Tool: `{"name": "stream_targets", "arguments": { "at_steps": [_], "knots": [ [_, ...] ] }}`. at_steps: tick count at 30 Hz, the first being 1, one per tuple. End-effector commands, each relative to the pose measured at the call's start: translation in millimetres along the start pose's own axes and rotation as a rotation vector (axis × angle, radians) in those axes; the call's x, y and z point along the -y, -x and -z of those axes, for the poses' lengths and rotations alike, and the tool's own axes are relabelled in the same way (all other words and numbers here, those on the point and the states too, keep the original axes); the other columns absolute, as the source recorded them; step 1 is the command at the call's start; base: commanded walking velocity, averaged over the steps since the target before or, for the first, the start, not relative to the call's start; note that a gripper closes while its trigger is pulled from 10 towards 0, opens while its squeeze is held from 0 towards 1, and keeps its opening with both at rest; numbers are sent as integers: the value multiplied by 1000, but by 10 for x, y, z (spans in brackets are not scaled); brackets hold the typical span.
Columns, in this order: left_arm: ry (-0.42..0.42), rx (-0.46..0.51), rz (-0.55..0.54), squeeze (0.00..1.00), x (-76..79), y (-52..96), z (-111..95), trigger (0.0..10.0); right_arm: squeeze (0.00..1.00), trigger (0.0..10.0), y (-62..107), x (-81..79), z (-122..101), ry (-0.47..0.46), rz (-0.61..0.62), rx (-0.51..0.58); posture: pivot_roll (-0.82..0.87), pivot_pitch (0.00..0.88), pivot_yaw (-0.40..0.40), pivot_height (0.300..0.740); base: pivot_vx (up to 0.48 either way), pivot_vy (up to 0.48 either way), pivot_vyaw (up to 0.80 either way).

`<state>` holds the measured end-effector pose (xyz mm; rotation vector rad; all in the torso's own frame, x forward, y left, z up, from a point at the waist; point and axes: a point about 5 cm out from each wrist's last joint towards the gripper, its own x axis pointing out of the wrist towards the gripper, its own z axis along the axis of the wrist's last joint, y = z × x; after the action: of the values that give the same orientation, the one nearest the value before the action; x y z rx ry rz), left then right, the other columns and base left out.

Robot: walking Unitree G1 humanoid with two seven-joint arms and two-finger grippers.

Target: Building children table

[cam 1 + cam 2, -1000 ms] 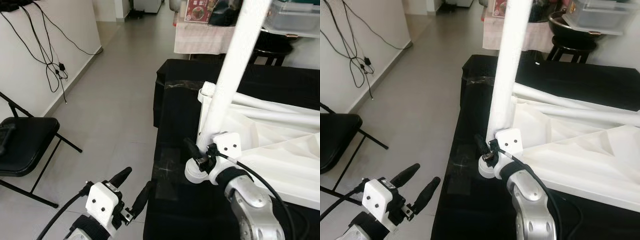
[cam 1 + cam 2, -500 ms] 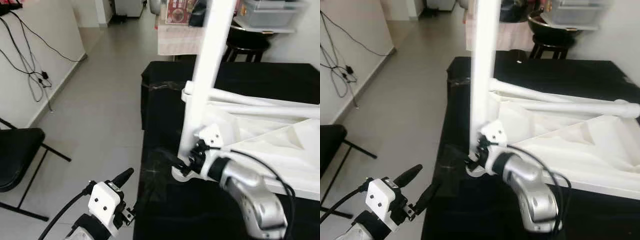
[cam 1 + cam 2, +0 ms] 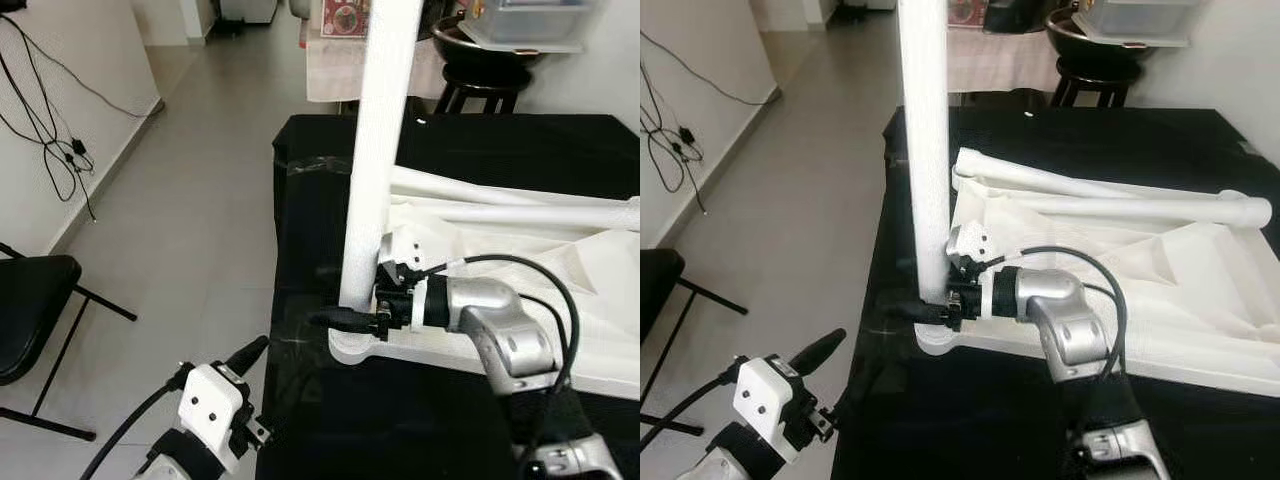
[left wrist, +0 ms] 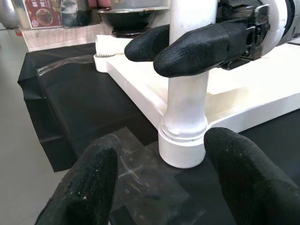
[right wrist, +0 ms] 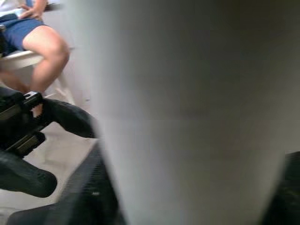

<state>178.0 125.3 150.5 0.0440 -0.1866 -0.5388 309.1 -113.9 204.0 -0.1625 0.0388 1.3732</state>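
A white tabletop [image 3: 520,270] lies upside down on the black-covered table [image 3: 320,150]. One thick white table leg [image 3: 378,150] stands upright in the tabletop's near-left corner socket [image 4: 183,145]. My right gripper [image 3: 345,312] reaches in from the right, its black fingers [image 4: 201,44] on either side of the leg just above the socket, shut on it. My left gripper [image 3: 258,390] hangs low beside the table's near-left edge, open, its fingers [image 4: 86,183] pointing at the socket without touching it. Up close, the leg [image 5: 187,112] is a blurred pale mass in the right wrist view.
Two loose white legs [image 3: 510,212] lie across the far side of the tabletop. A black folding chair [image 3: 30,310] stands on the floor to the left, with cables [image 3: 50,130] on the wall behind. A dark stool [image 3: 490,85] is beyond the table. A seated person's leg [image 5: 44,51] shows.
The camera has shifted. My right wrist has swung round to the leg's right side, its fingers now pointing left across the leg's base. The left gripper stays low and open.
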Motion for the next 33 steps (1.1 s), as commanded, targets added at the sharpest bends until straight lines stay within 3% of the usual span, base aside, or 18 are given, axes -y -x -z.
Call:
{"name": "stream_targets", "arguments": {
  "at_steps": [1, 5, 7, 10, 12, 13, 14, 15, 16, 17, 18, 19, 27, 28, 29, 33],
  "knots": [
    [4, -14, -4, 0, 19, 19, 11, 10000, 0, 0, -109, -76, 63, -27, -87, -12, 23, 149, -33, 740, 0, 0, 0],
    [5, -15, -3, 0, 22, 21, 12, 10000, 0, 0, -57, -40, 34, -23, -52, 11, 18, 151, -34, 740, 0, 0, 0],
    [6, -14, -1, 0, 22, 13, 15, 10000, 0, 0, 38, -32, 39, -8, 57, 31, 10, 152, -39, 740, 0, 0, 0],
    [6, -14, -2, 0, 20, 10, 16, 10000, 0, 0, 79, -44, 38, -3, 118, 41, 9, 152, -39, 740, 0, 0, 0],
    [5, -12, -4, 0, 7, 9, 19, 10000, 0, 0, 120, -95, 73, -17, 332, 64, -3, 152, -45, 740, 0, 0, 0],
    [5, -12, -4, 0, 7, 9, 19, 10000, 0, 0, 120, -95, 73, -17, 332, 64, -3, 152, -45, 740, 0, 0, 0],
    [4, -11, -6, 0, -6, 9, 21, 10000, 0, 0, 138, -135, 163, -26, 678, 39, -11, 150, -43, 740, 0, 0, 0],
    [4, -11, -6, 0, -6, 9, 21, 10000, 0, 0, 138, -135, 163, -26, 678, 39, -11, 150, -43, 740, 0, 0, 0],
    [3, -10, -6, 0, -14, 6, 23, 10000, 0, 0, 134, -302, 249, -24, 860, 11, -17, 147, -41, 740, 0, 0, 0],
    [3, -10, -6, 0, -14, 6, 23, 10000, 0, 0, 134, -302, 249, -24, 860, 11, -17, 147, -41, 740, 0, 0, 0],
    [2, -9, -6, 0, -21, 0, 25, 10000, 0, 0, 139, -419, 285, -20, 966, -4, -16, 144, -37, 740, 0, 0, 0],
    [2, -9, -5, 0, -26, -5, 34, 10000, 0, 0, 91, -509, 319, -4, 969, -29, -17, 139, -29, 740, 0, 0, 0],
    [0, -9, -6, 0, -38, -25, 62, 10000, 0, 0, 8, -453, 383, -59, 867, -38, -14, 115, -42, 740, 0, 0, 0],
    [-1, -8, -10, 0, -41, -24, 61, 10000, 0, 10000, -21, -459, 378, -77, 819, -30, -14, 115, -42, 740, 0, 0, 0],
    [-3, -7, -15, 0, -43, -22, 63, 10000, 0, 10000, -46, -463, 360, -79, 758, -20, -13, 110, -42, 740, 0, 0, 0],
    [-4, -7, -18, 0, -44, -22, 64, 10000, 0, 10000, -68, -484, 339, -78, 739, -16, -13, 110, -42, 740, 0, 0, 0]
  ]
}}
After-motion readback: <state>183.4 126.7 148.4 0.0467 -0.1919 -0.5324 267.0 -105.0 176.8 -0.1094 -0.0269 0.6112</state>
